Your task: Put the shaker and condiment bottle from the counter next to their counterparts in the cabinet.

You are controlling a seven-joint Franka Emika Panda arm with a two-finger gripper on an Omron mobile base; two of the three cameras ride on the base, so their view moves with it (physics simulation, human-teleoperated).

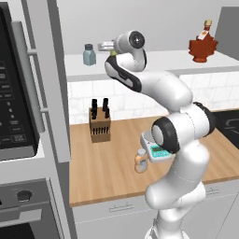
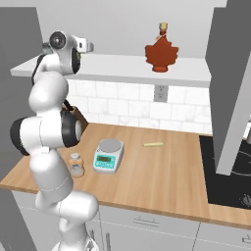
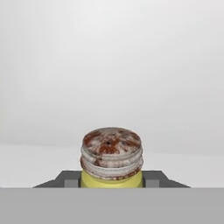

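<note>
A white robot arm reaches up to the cabinet shelf (image 1: 163, 58). Its pincer (image 3: 112, 181) is closed around the yellow shaker (image 3: 111, 159), apparently just beside the grey-green shaker (image 1: 89, 54), not yet released. The orange condiment bottle (image 1: 141, 160) waits on the wooden table (image 1: 112, 163); its place is by the red leaf-shaped bottle (image 1: 202, 45).
</note>
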